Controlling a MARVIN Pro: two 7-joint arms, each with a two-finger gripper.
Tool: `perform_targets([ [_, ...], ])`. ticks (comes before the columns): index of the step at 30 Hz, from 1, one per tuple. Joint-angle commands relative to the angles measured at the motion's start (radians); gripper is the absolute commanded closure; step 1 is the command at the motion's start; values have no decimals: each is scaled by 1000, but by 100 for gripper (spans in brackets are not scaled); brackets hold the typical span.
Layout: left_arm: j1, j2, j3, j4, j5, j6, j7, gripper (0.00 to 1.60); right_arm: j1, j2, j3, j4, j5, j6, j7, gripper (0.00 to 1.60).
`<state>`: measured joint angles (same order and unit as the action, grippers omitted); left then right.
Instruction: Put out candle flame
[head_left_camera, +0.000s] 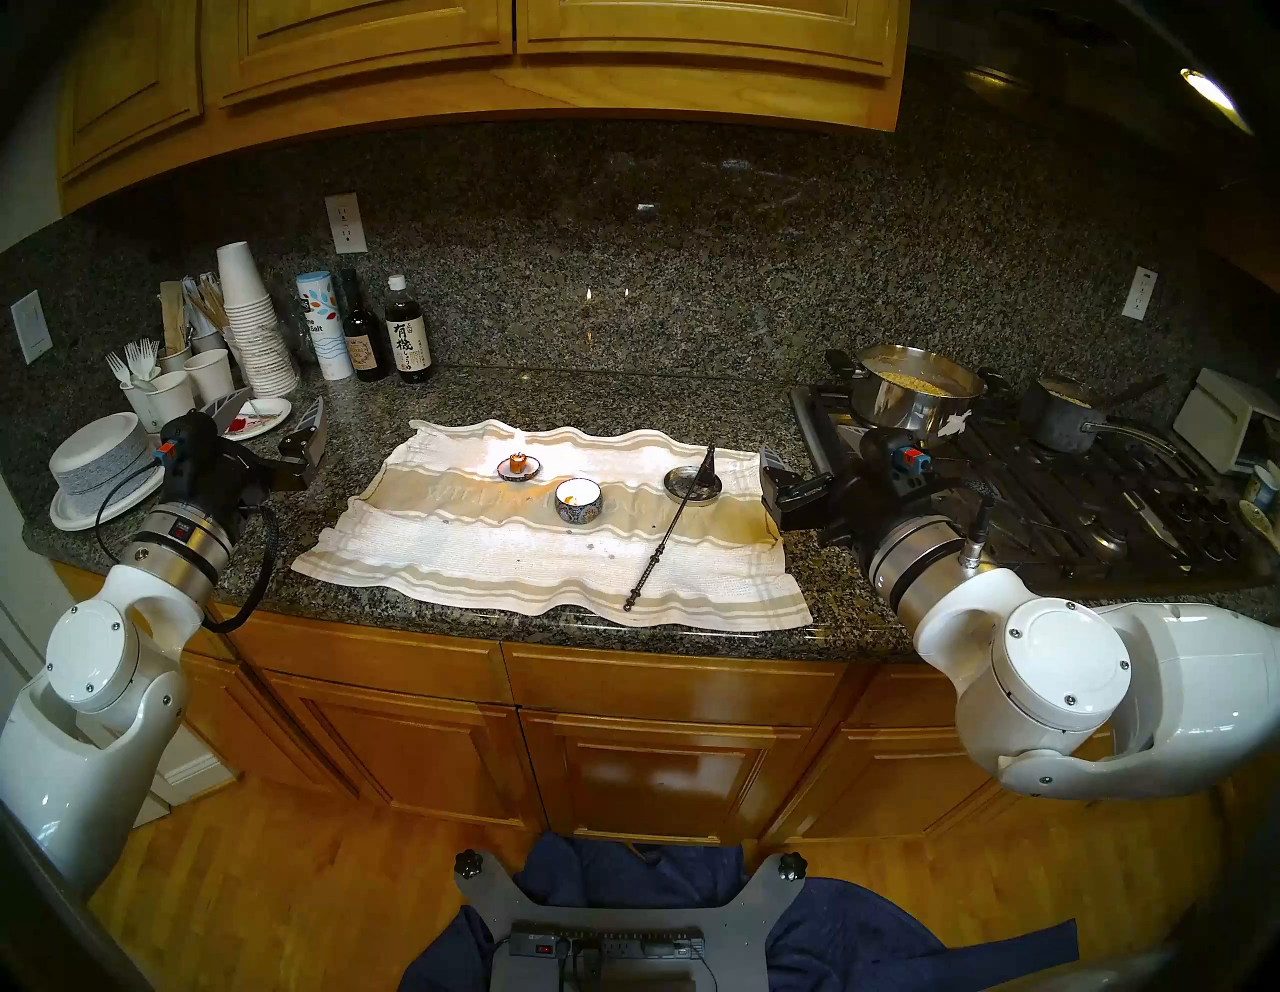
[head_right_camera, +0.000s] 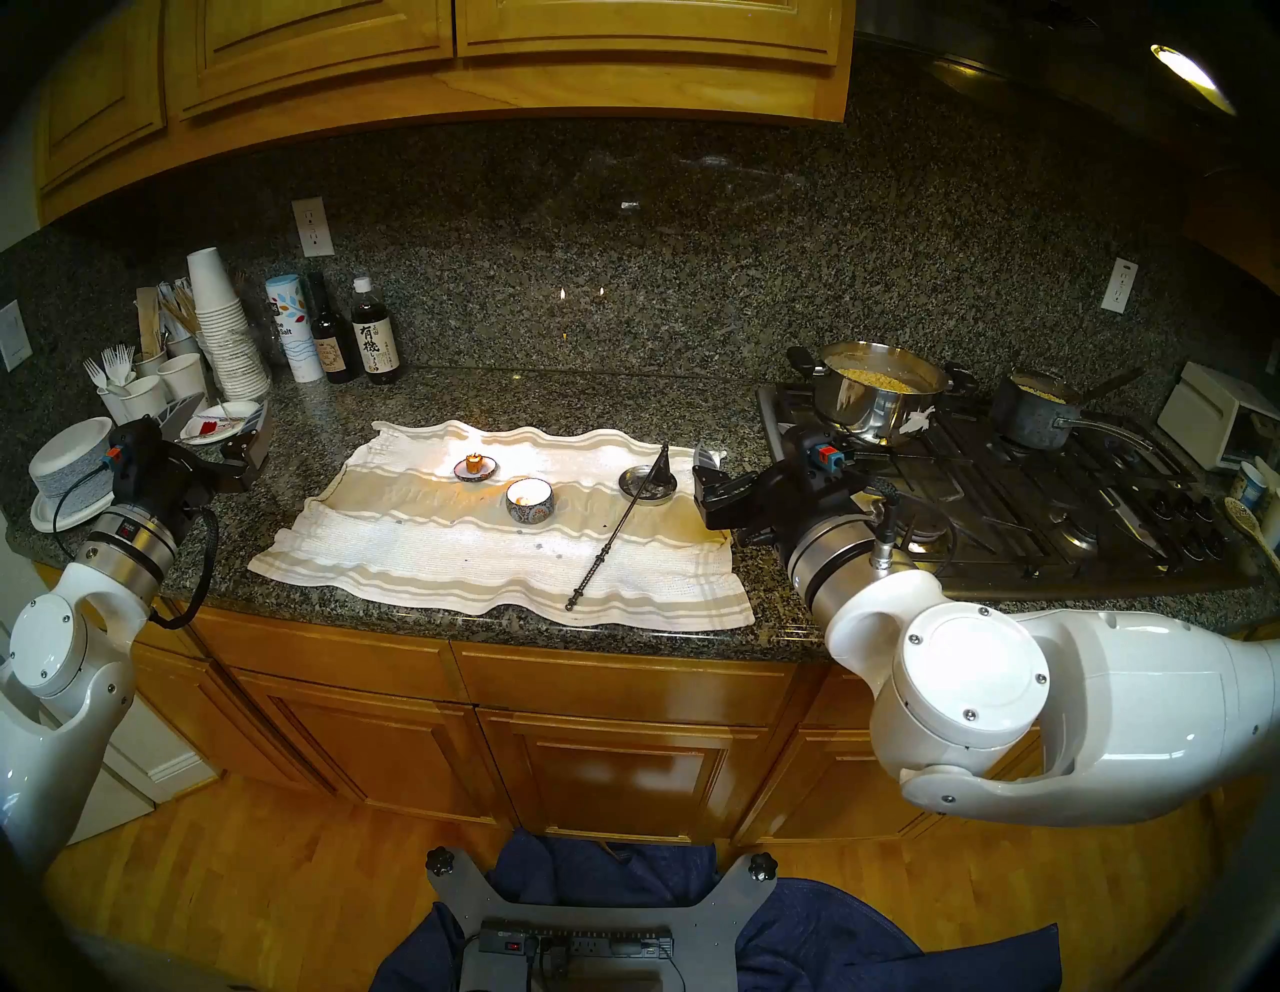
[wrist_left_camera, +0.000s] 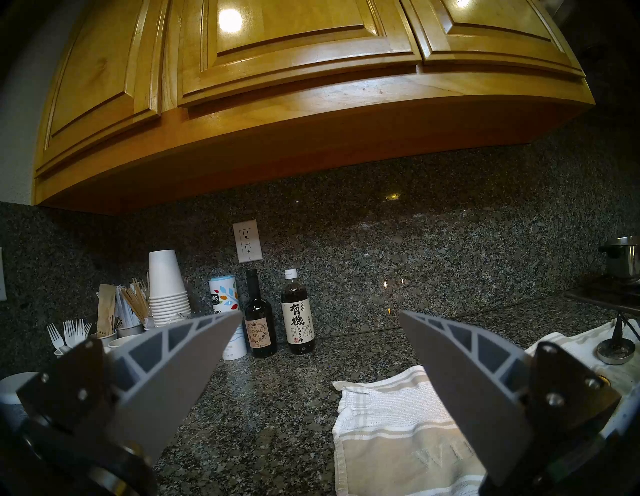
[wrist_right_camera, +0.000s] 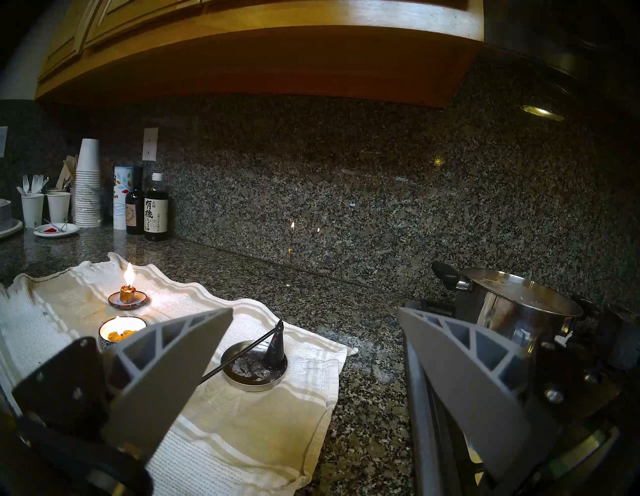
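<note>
From the head views, a towel lies on the counter and carries everything for the task. The lit candle stands on a small dish at the far left part of the towel, and a second candle in a patterned cup is just beside it, nearer to the robot. The snuffer lies across the right part, its cone resting in a metal tray and its beaded handle pointing to the counter edge. The left gripper and the right gripper hang at the two sides, both empty with jaws spread.

In the left wrist view the jaws are wide apart and only the towel corner and bottles are ahead, so this arm is badly placed for the tool.

In the right wrist view the flame burns tall, the cup also shows a small flame, and the snuffer cone is close ahead.

I think the step now is to fetch the snuffer with the right gripper. It is best to pinch the thin handle in its middle, lift it level so the cone does not swing, keep it away from the cup, and lower the cone straight over the flame without touching the wax.
</note>
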<state>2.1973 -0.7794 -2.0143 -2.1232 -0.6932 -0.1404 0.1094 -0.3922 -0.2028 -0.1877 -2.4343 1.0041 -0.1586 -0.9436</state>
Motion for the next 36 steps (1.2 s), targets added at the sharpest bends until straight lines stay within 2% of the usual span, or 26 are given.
perform_targets([
  [1,-48,27,8,-40,-26,6,-7,0,20,-1,19,-3,-11,-2,0,0],
  [7,-102,71,68,-73,-51,26,-23,0,21,-1,18,-3,-10,-2,0,0],
  [12,-142,110,147,-118,-86,69,-53,0,21,-1,18,-3,-9,-3,0,0],
  [23,-191,153,268,-193,-98,142,-96,0,22,-1,17,-3,-9,-2,0,0],
  [30,-249,151,362,-222,-91,169,-88,0,22,-1,17,-3,-10,-2,0,0],
  [36,-274,138,386,-222,-84,173,-73,0,22,-1,17,-3,-10,-2,0,0],
])
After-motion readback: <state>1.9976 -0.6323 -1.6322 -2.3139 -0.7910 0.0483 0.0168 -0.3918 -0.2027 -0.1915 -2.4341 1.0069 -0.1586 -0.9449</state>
